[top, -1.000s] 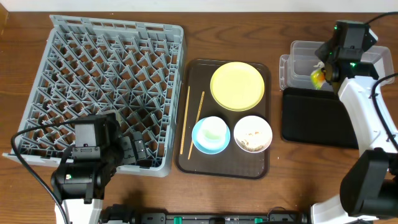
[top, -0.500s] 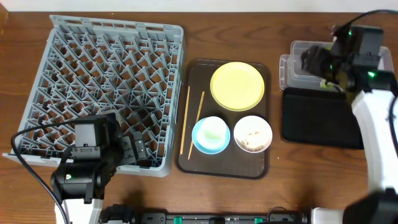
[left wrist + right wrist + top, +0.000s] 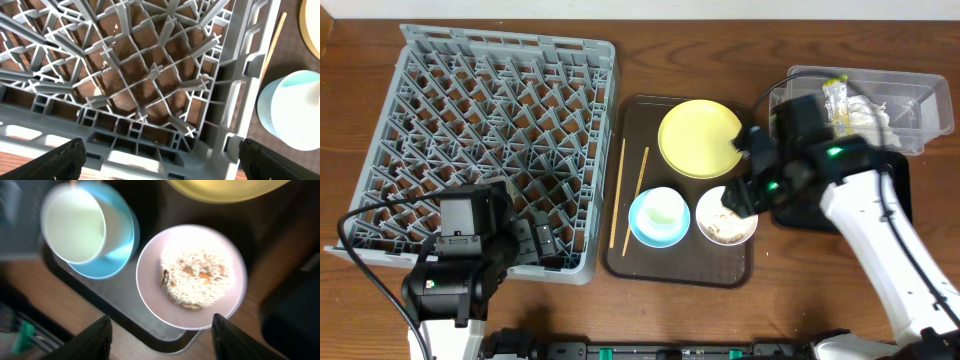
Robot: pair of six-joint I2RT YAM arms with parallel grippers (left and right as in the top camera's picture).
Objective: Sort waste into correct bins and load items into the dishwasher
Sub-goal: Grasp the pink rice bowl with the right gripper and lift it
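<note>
The white bowl [image 3: 727, 222] holds pale rice scraps [image 3: 195, 277] and sits on the brown tray beside the light blue bowl [image 3: 658, 215], which has the small white cup [image 3: 75, 227] in it. My right gripper [image 3: 738, 192] hovers open over the white bowl with nothing between its fingers [image 3: 90, 340]. The yellow plate [image 3: 700, 138] and two chopsticks [image 3: 618, 195] also lie on that tray. The snack wrapper [image 3: 836, 100] and crumpled paper [image 3: 868, 110] lie in the clear tub [image 3: 925, 110]. My left gripper [image 3: 545, 245] stands open over the near right corner of the grey dish rack [image 3: 490, 140].
The dark brown serving tray [image 3: 630, 255] lies between the rack and the bins. The black tray [image 3: 792, 213] sits in front of the clear tub, mostly covered by my right arm. Bare wood shows along the table's front edge.
My right arm swung from the clear tub leftward to above the white bowl. The wrapper it carried now lies in the tub, and its jaws have opened. The left arm has not moved.
</note>
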